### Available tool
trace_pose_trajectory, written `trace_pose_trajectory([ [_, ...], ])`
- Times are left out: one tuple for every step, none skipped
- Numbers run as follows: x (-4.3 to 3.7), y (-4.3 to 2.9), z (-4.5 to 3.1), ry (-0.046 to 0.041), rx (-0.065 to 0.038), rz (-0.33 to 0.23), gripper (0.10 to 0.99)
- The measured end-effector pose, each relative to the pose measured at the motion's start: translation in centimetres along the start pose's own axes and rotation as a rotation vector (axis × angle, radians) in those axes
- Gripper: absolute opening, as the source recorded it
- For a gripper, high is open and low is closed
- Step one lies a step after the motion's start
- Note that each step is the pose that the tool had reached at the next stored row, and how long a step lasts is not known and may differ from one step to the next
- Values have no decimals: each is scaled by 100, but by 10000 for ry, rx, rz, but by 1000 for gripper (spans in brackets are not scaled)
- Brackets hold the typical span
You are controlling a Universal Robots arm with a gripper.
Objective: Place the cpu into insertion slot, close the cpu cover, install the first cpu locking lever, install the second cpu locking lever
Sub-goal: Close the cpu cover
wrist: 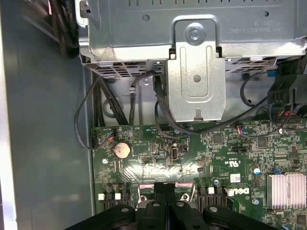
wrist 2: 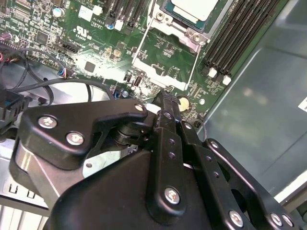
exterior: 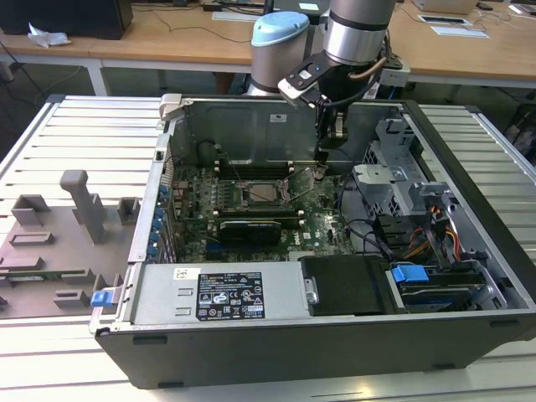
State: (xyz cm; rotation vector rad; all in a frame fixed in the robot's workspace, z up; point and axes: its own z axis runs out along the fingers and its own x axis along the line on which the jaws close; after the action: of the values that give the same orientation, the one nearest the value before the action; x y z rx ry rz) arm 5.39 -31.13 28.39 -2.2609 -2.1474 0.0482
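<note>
The cpu (exterior: pixel 263 193) lies in the insertion slot (wrist 2: pixel 180 26), just above the middle of the exterior view, on the green motherboard (exterior: pixel 322 222). The cpu cover (wrist 2: pixel 158 75) is swung open, off the slot, on the side toward the gripper (exterior: pixel 327 151). The gripper is closed, its fingers (wrist: pixel 158 191) pressed together, low over the board just right of the slot. The open computer case (exterior: pixel 276 335) rests on a slatted counter (exterior: pixel 84 138).

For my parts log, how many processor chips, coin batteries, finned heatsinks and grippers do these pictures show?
processor chip: 1
coin battery: 1
finned heatsink: 1
gripper: 1
Total: 4
</note>
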Motion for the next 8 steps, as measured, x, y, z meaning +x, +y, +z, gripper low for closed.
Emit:
trace_pose_trajectory([
  [0, 0, 12, 0, 0, 0, 106],
  [0, 1, 21, 0, 0, 0, 106],
  [0, 1, 27, 0, 0, 0, 106],
  [0, 1, 36, 0, 0, 0, 106],
  [0, 2, 41, 0, 0, 0, 106],
  [0, 2, 55, 0, 0, 0, 106],
  [0, 3, 68, 0, -1, 0, 106],
  [1, 3, 77, 0, -1, 0, 106],
])
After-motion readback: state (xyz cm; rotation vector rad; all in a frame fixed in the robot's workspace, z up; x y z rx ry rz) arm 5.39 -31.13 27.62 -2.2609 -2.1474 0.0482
